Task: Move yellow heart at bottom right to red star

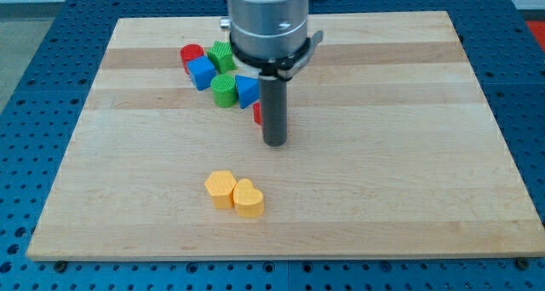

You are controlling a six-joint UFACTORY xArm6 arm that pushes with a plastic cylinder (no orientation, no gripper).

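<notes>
The yellow heart (249,198) lies near the view's bottom centre, touching a yellow hexagon-like block (220,188) on its left. A red block (257,113), mostly hidden behind the rod, sits just left of my tip (274,143); its shape cannot be made out. My tip rests on the board well above and slightly right of the yellow heart, apart from it.
A cluster lies at the view's upper middle: a red block (192,55), a blue block (202,72), a green block (221,54), a green cylinder (224,91) and a blue block (247,90). The wooden board (409,155) ends against a blue perforated surface.
</notes>
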